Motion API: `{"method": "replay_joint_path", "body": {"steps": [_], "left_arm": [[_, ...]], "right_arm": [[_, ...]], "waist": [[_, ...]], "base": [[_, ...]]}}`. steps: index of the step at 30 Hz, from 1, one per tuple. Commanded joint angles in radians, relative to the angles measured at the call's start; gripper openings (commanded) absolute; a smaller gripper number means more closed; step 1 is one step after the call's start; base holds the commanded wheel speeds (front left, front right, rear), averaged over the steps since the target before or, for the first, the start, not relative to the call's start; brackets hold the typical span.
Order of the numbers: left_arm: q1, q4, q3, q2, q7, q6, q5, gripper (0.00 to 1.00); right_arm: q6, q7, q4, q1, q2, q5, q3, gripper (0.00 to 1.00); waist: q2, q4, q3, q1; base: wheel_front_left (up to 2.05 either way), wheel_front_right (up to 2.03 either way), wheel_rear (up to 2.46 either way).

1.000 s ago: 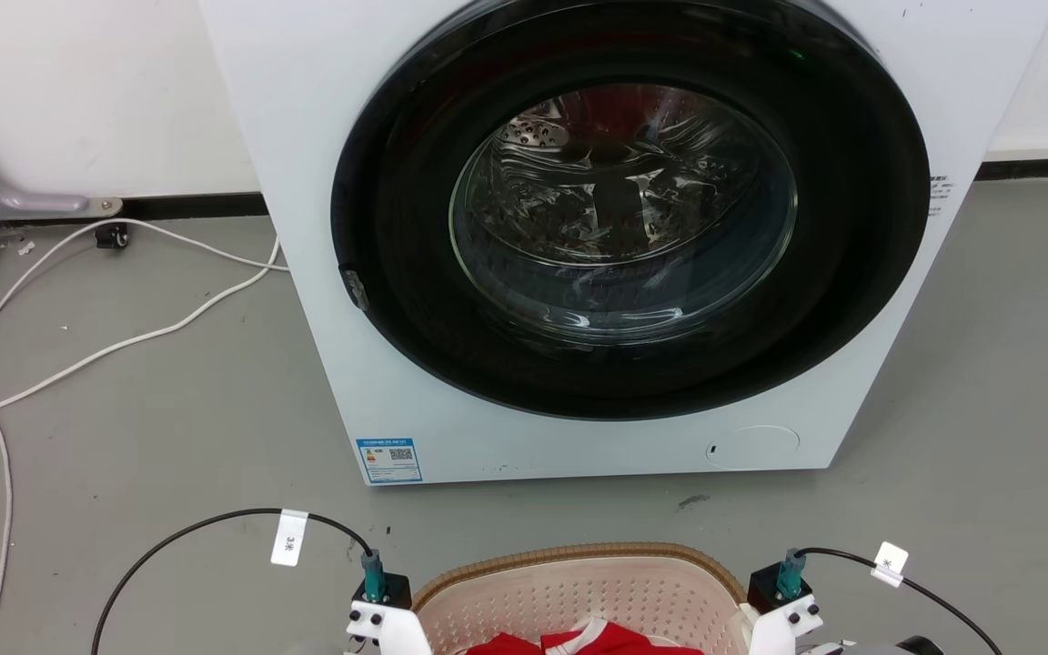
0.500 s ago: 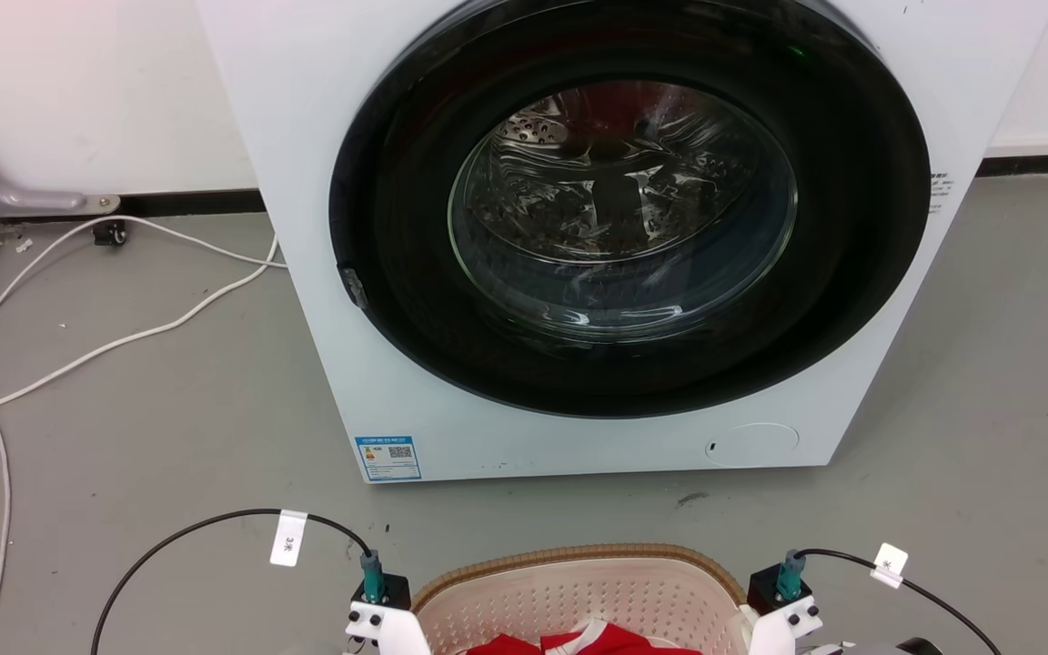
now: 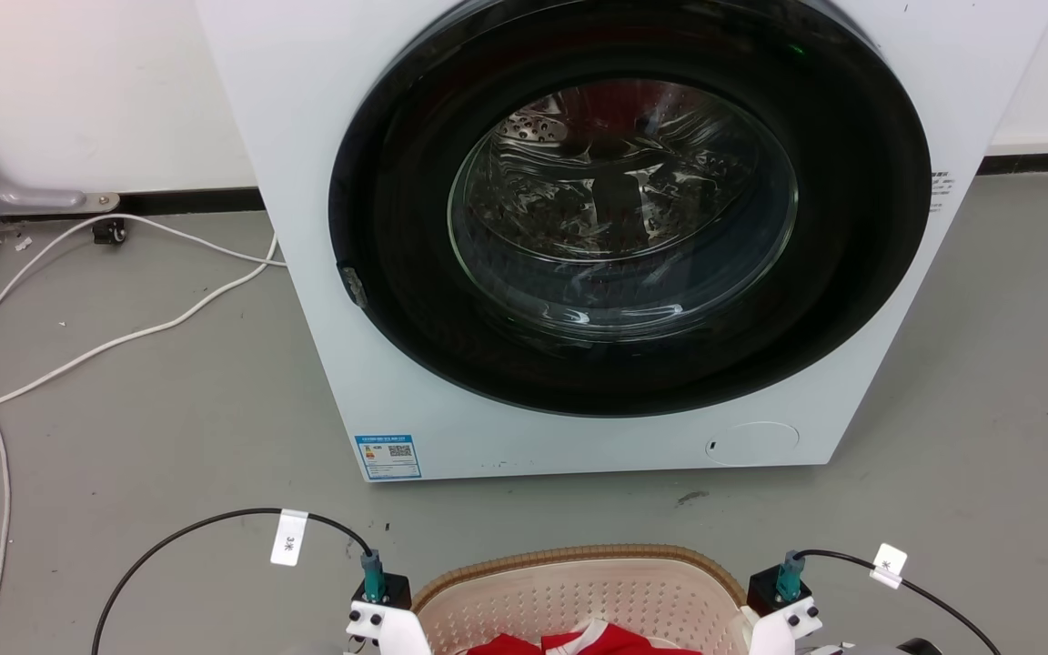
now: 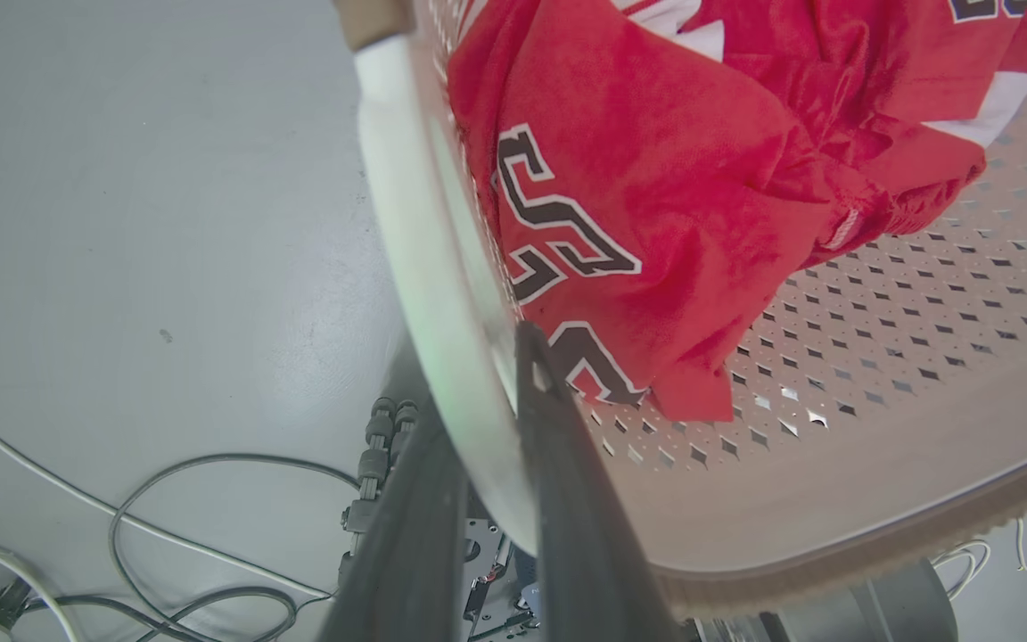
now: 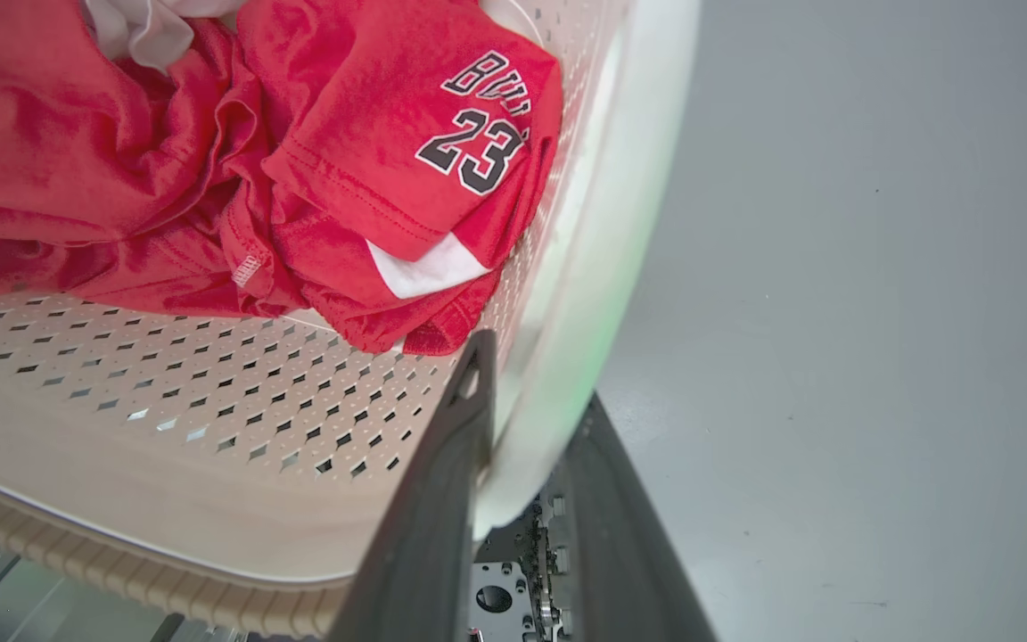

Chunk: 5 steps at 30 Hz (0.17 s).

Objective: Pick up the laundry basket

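Since each arm already stands at one end of it, the coming lift turns on one relation: the laundry basket (image 3: 579, 553), cream-white perforated plastic with rounded corners and a brown woven-look rim, lies directly between the two grippers at the near edge of the head view. What shows of it runs across the robot's front, so neither arm is nearer.

The left gripper (image 4: 478, 392) straddles the white left handle (image 4: 415, 250), one long dark finger inside the basket wall and the other outside. The handle fills the gap, so the jaws look closed onto it. The right gripper (image 5: 531, 383) mirrors this on the white right handle (image 5: 603, 250), also narrowed down to the plastic.

A crumpled red jersey with black-and-white numbers (image 5: 389, 160) lies loose on the basket's floor, nearer the far wall. I judge the basket must rise level, both arms together, or the load will slide.

Beyond the rim comes bare grey floor (image 3: 169, 409). Past that stands a white front-loading washing machine (image 3: 378, 364), its dark round door shut. White cables (image 3: 124, 341) trail toward the wall on the left.

Against the picture of a second ago, the washer, its sticker and the wall base sit slightly higher in the head view. The basket rim and both wrists hold their places. That reads as the camera shifting, not the washer moving.
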Motion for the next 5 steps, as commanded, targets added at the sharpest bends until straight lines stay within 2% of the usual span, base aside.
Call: {"method": "replay_joint_path", "body": {"steps": [1, 5], "left_arm": [[-0.015, -0.010, -0.007, -0.013, -0.003, -0.010, -0.006, 0.00], [-0.016, -0.009, -0.011, -0.012, -0.005, -0.010, -0.008, 0.00]], "right_arm": [[0.004, -0.002, -0.009, 0.001, 0.009, -0.006, 0.004, 0.00], [0.004, -0.003, -0.010, 0.002, 0.009, -0.007, 0.004, 0.00]], "waist": [[0.0000, 0.000, 0.000, 0.0000], [0.0000, 0.000, 0.000, 0.0000]], "base": [[0.00, 0.00, 0.00], [0.00, 0.00, 0.00]]}}
